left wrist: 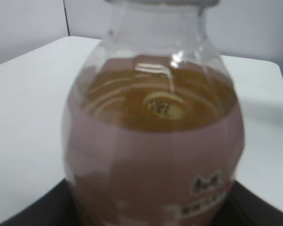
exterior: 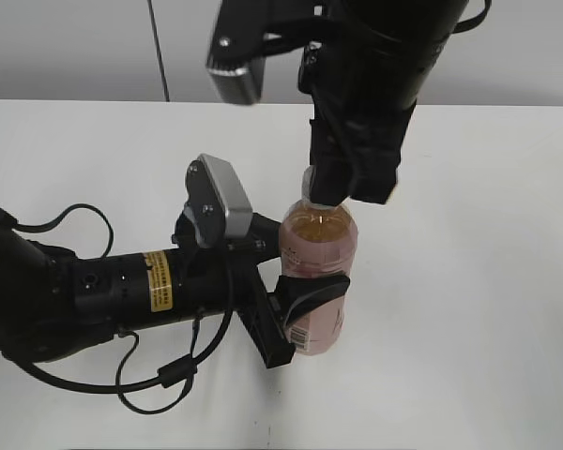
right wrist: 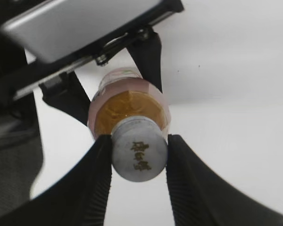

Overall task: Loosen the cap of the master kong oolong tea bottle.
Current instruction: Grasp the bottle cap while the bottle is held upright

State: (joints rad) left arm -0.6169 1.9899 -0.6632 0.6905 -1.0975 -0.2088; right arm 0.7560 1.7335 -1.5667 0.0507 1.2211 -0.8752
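The master kong oolong tea bottle (exterior: 317, 272) stands upright on the white table, clear with amber tea and a pink label. My left gripper (exterior: 305, 309) is shut on the bottle's lower body, its black fingers wrapped round the label. The bottle fills the left wrist view (left wrist: 153, 155), with only the gripper's dark edges at the bottom corners. My right gripper (right wrist: 138, 150) comes down from above and is shut on the cap (right wrist: 139, 149), a small white round cap with dark marks on top, pinched between the two black ribbed fingers. In the exterior view the cap (exterior: 311, 185) is mostly hidden by the right gripper.
The white table (exterior: 488, 281) spreads all round the bottle. My left arm (exterior: 103, 291) lies low across the left of the table with a looped black cable (exterior: 169, 380) near the front. A grey wall stands behind the far edge.
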